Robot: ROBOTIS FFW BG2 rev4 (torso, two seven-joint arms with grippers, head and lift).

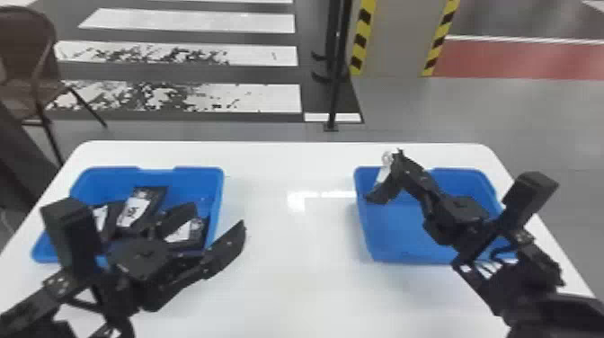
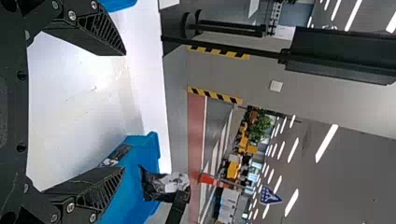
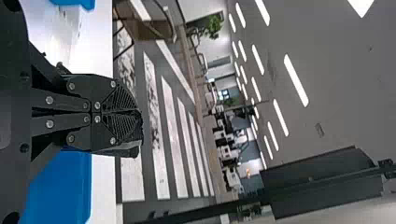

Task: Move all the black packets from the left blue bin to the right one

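In the head view, the right gripper (image 1: 399, 167) is over the far left corner of the right blue bin (image 1: 404, 257), shut on a black packet (image 1: 383, 176) with a white label. The held packet (image 2: 161, 185) shows in the left wrist view. In the right wrist view, the pads of the right gripper (image 3: 138, 113) meet, with a dark edge of the packet behind them. The left gripper (image 1: 219, 216) stands open over the near right part of the left blue bin (image 1: 216, 191); its fingers are wide apart around nothing at the left gripper (image 2: 125, 112). Several labelled black packets (image 1: 135, 211) lie in that bin.
A white table (image 1: 292, 251) carries both bins, with a wide stretch between them. Beyond its far edge stand a chair (image 1: 31, 54) at the left and a black post (image 1: 335, 81) near a striped pillar (image 1: 393, 40).
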